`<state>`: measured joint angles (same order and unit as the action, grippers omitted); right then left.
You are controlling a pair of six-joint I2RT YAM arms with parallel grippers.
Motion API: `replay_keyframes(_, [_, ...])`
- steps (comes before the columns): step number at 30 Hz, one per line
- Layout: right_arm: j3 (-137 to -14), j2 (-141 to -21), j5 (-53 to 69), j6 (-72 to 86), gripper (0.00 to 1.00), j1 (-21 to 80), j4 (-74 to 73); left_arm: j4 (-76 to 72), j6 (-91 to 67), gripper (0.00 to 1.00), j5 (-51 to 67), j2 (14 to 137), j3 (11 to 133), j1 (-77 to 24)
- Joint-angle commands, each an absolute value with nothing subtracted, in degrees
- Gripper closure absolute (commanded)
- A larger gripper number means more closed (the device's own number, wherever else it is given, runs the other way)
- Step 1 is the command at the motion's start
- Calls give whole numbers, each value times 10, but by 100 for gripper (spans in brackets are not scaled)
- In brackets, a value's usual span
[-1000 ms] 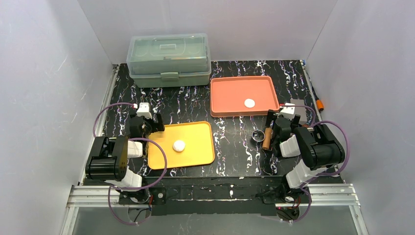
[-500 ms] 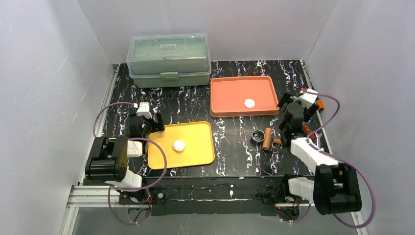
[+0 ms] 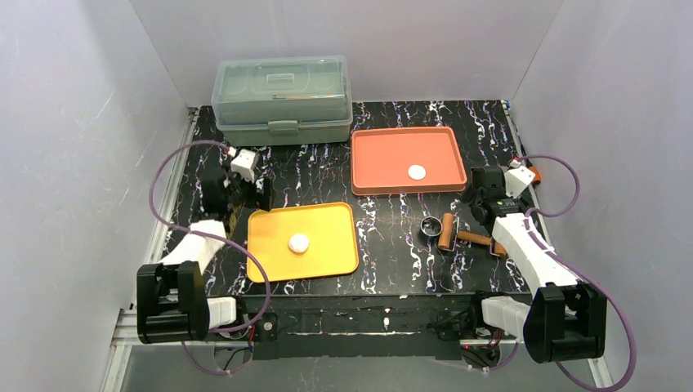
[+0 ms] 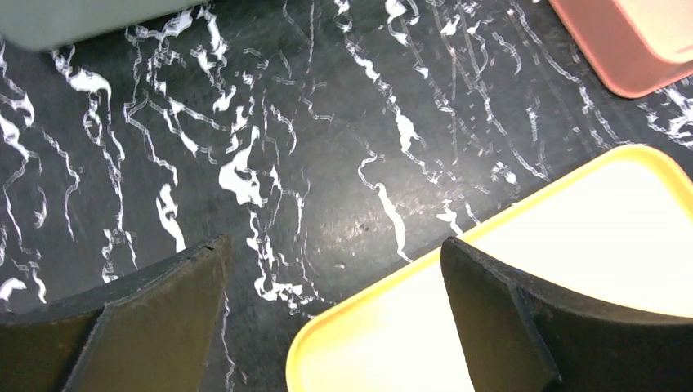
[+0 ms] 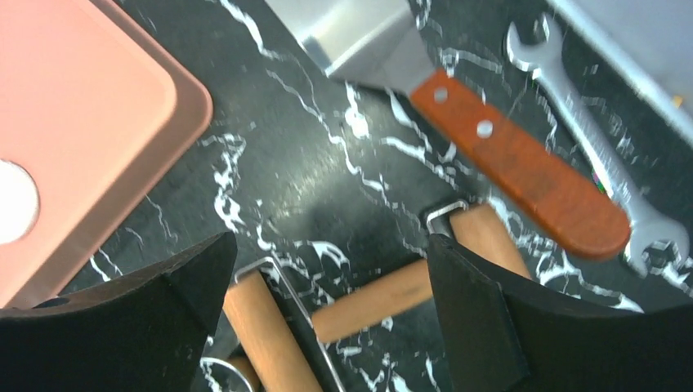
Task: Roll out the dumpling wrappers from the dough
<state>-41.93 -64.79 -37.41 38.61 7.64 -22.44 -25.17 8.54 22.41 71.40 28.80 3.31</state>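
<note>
The left gripper [image 4: 335, 253] gapes wide and empty over the yellow tray's [image 4: 572, 237] far-left corner. The right gripper [image 5: 331, 253], equally wide, hangs above the rolling pin [image 5: 372, 300]. The dough [image 3: 299, 242] sits mid-tray.

White dough [image 3: 299, 242] sits on the yellow tray [image 3: 327, 220], near left. One dumpling wrapper [image 3: 417, 171] lies on the orange tray [image 3: 384, 163], far right. A wooden roller [image 3: 446, 231] lies nearer, just beside a small metal ring [image 3: 427, 226]

Bright, even white light falls from above, and shadows on the black marbled table [image 3: 392, 245] are soft and faint. In the left wrist view the yellow tray [image 4: 572, 269] washes out almost to white. The right wrist view is slightly blurred, with glare on the spatula blade [image 5: 351, 33].
</note>
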Motion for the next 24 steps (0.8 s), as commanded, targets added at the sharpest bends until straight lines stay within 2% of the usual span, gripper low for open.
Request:
replay_keyframes(1, [-444,-647,-314,488,9,60,-337,96,190,1,302,713,464,35])
replay_keyframes(4, [-441,-671,-322,538,13,43,-362,226,213,1,337,712,532,35])
replay_keyframes(11, [-407,-733,-293,689,20,-16,-350,303,229,1,367,671,550,34])
replay_keyframes(16, [-416,-763,-326,701,21,-16,-339,318,218,1,389,683,569,34])
replay_keyframes(24, [-373,-802,-239,690,26,-16,-257,324,209,1,393,694,582,35])
